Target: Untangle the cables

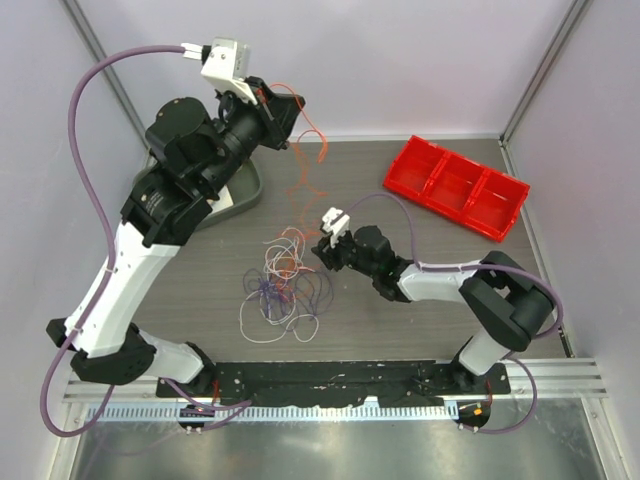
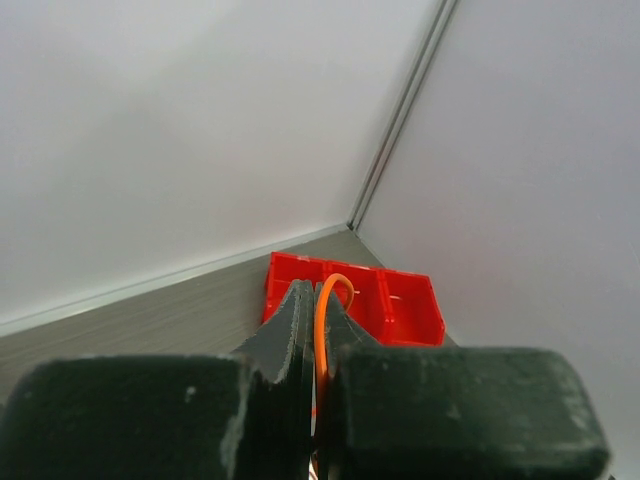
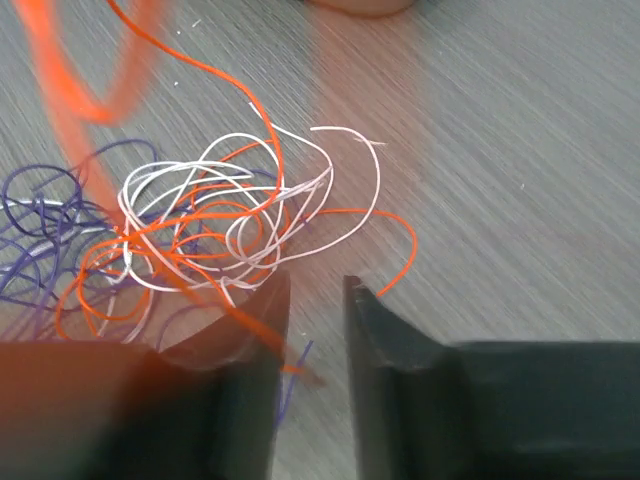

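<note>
The left gripper (image 2: 316, 305) is pinching a thin orange cable (image 2: 321, 345) between closed pads, holding it high. The right gripper (image 3: 316, 292) is hovering, jaws apart, by the loopy white, purple and orange cables (image 3: 200, 220) lying on the wood-grain table (image 3: 500, 150).

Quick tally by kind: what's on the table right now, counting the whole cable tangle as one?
Cable tangle: 1
Red bin: 1
Grey tray: 1
Total: 3

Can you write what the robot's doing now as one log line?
left gripper: shut on orange cable, up high | right gripper: open, beside tangle
</note>
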`<control>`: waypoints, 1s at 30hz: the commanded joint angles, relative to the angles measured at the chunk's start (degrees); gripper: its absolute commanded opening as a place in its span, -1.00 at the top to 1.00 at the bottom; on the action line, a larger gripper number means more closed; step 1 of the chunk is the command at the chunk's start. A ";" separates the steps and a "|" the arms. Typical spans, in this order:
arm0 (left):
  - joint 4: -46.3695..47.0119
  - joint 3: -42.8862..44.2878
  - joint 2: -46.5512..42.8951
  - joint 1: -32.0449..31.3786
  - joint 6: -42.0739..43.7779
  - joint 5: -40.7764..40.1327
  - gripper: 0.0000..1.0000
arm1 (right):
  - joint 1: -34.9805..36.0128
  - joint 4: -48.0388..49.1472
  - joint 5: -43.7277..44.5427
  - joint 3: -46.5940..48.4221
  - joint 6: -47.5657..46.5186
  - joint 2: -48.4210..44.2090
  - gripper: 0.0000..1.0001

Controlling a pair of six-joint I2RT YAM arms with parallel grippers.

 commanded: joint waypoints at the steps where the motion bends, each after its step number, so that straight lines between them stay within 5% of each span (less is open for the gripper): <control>1: 1.32 -0.26 -2.49 -0.07 2.92 -2.35 1.00 | -1.39 5.24 -0.79 0.88 4.62 -2.48 0.80; 2: 1.67 -0.44 -2.40 -0.15 3.80 -4.10 1.00 | -2.09 5.16 1.56 -1.39 6.37 -3.45 0.98; 10: 5.81 -2.37 -3.54 0.72 16.37 -24.33 1.00 | -20.45 -12.93 11.41 -8.96 28.78 -13.74 0.99; 17: 15.90 -11.94 -12.49 2.48 27.45 -37.42 1.00 | -28.02 -25.41 14.67 -7.83 35.29 -11.99 0.99; 30: 19.88 -14.33 -18.66 5.30 34.94 -42.36 1.00 | -37.25 -34.14 13.83 -3.35 37.34 -14.53 0.99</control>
